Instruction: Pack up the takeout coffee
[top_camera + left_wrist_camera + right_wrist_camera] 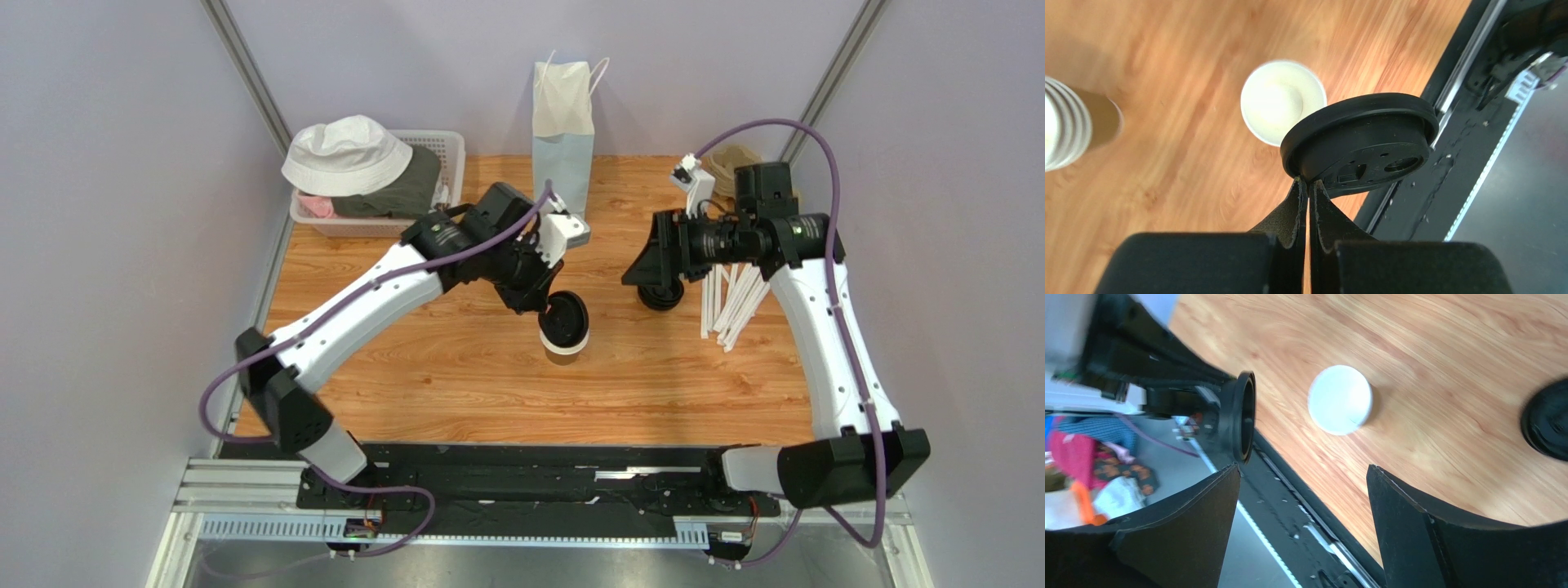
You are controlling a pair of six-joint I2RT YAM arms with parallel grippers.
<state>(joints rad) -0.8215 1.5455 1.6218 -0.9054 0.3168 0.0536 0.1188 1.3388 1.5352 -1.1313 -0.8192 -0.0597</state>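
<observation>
Closest to the left wrist lens: left gripper [1308,190], fingers pressed together on the rim of the black lid [1361,138], nothing but that thin edge between them. Lid held tilted, top side towards the camera, raised over the paper cup [1283,101] and not seated on it. Cup upright and uncovered on the wooden table [429,368], pale inside showing, roughly mid-table and a little towards the near edge. From above, lid right over the cup's mouth, brown cup wall just visible beneath.

Left arm [368,306] stretched from its base diagonally up and inward, elbow well out, wrist bent down over the cup.

Right arm [828,331] risen steeply from its base, then folded at the elbow and turned level towards the centre. Right gripper [1303,478] wide apart, nothing between the fingers, aimed at the cup and lid from the side, well apart from both.

Elsewhere: stack of white-rimmed cups [1066,122] at the edge of the left wrist view; loose black lids [1545,419] near the right gripper; bundle of white sticks [732,306] under the right forearm; white paper bag [563,135] upright at the back centre; basket [448,147] at back left, white hat [346,153] on top.
</observation>
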